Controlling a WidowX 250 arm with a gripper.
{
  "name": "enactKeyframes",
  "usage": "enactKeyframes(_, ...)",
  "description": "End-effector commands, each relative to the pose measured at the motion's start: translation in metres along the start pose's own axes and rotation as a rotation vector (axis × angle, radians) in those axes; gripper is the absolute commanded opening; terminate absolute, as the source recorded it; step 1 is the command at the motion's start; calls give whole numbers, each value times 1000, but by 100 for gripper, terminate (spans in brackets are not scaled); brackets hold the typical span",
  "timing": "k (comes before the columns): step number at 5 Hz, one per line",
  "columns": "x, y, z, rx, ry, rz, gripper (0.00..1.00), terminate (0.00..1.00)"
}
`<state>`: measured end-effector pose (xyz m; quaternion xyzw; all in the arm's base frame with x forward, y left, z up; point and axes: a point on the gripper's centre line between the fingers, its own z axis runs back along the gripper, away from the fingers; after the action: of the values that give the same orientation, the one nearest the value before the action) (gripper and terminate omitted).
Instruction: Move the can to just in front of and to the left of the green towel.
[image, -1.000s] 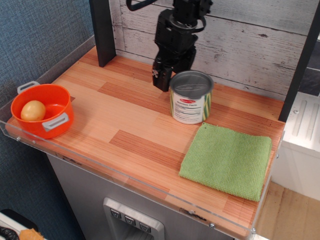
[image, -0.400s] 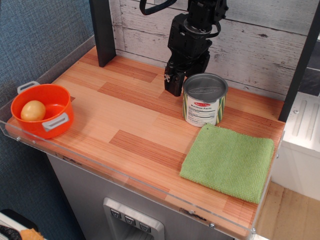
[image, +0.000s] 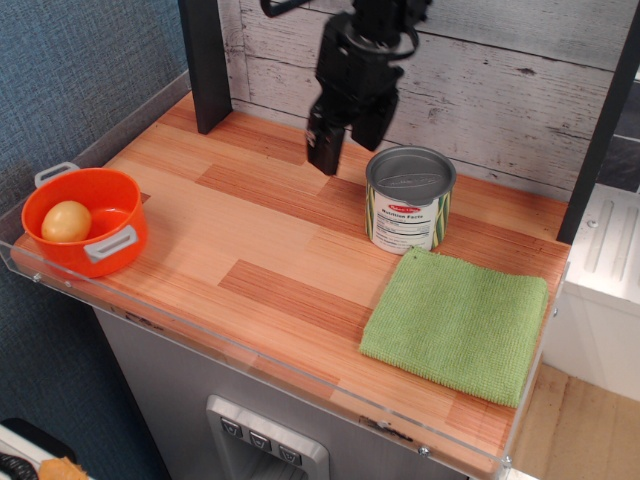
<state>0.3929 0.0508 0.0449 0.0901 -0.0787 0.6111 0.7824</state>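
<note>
End effector (image: 337, 143) hangs above the desk (image: 250, 250), clear of the can (image: 409, 199) (fingers blur together, opening unreadable); arm cropped at top; green towel (image: 456, 323) unobstructed.

Green-striped white can (image: 409, 200), light green towel (image: 456, 322), orange pot (image: 86, 220), seemingly black gripper (image: 343, 135).

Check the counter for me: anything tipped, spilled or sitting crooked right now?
Nothing stands out. The can stands upright just behind the towel, which lies flat. The pot sits upright at the left edge with a yellowish round item inside. The hand is off the can, to its left.
</note>
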Motion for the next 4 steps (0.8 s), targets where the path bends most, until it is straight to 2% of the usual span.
enactKeyframes(1, 48, 15, 57, -48, -52, -95, 100, 0)
enactKeyframes(2, 65, 35, 79, -68, -56, -193, 100, 0)
enactKeyframes(3, 85, 59, 90, -60, -85, -373, 100, 0)
enactKeyframes(4, 106, 92, 94, -98, 6, -551, 100, 0)
